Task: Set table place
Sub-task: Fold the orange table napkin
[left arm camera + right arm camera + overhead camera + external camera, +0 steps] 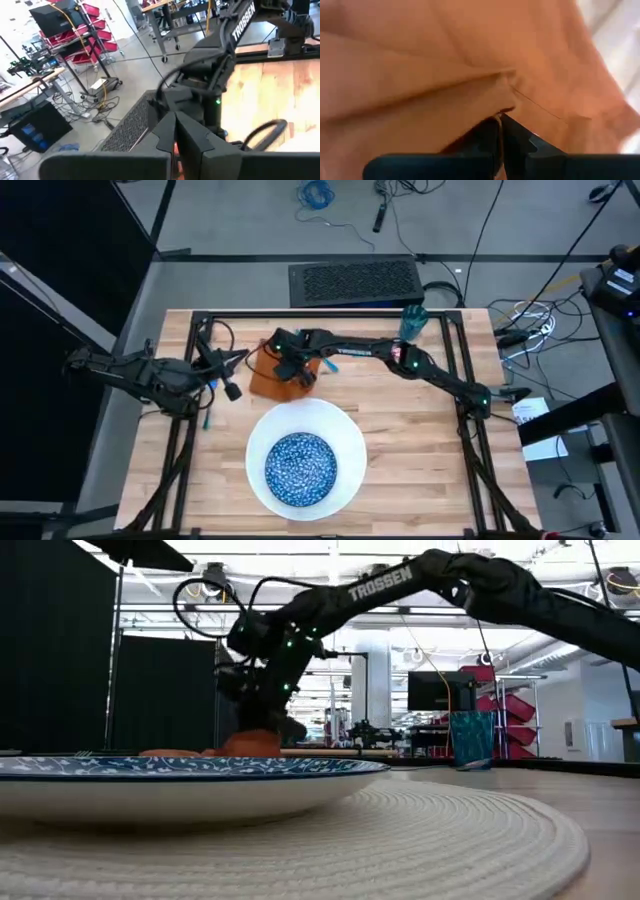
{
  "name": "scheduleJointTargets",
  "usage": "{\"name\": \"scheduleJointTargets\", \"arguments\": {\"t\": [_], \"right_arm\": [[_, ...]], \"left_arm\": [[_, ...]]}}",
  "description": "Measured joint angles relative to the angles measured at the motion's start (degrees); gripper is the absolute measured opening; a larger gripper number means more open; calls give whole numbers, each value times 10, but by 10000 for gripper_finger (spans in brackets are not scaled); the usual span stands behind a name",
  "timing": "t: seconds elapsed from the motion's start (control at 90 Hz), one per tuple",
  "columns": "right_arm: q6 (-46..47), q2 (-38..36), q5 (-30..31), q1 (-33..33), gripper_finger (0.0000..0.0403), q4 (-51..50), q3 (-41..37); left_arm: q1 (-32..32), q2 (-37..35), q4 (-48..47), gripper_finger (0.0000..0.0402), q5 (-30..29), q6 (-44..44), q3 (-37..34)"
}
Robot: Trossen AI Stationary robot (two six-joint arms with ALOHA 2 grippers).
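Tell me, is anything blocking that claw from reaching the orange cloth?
No, nothing visible. The right end effector is already on the orange napkin, its fingers pinched shut on a fold of the cloth beyond the white plate.

A grey concrete floor (250, 220) surrounds the worktop, strewn with loose cables, a coil of blue cable (316, 193) among them, and a black perforated case (355, 281) sits on it just beyond the worktop's far edge. Black curtain panels (55, 650) close off one side of the room, while bright ceiling lights (330, 555) run over an open workshop with white columns and a dark monitor (432, 690). Farther back stand racks of red bins (97, 35), a wheeled metal bench (175, 20) and another dark screen (52, 17).
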Motion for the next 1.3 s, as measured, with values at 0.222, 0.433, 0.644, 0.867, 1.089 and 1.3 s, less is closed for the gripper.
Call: {"name": "scheduleJointTargets", "arguments": {"t": [0.222,0.433,0.644,0.867,1.089,1.3], "right_arm": [[13,-16,33,1,25,30,2],[47,-69,53,2,112,-11,2],[86,-122,54,0,186,-70,2],[182,-181,50,-24,196,-204,2],[327,-261,-198,-111,181,-336,-66],[375,-415,-198,-199,167,-287,-238]], "left_arm": [[0,0,0,0,2,-3,0],[0,0,2,0,9,-2,0],[0,0,5,0,10,-3,0],[0,1,2,0,12,-3,0],[0,1,1,0,29,-16,0],[0,1,-2,0,70,-34,0]]}}
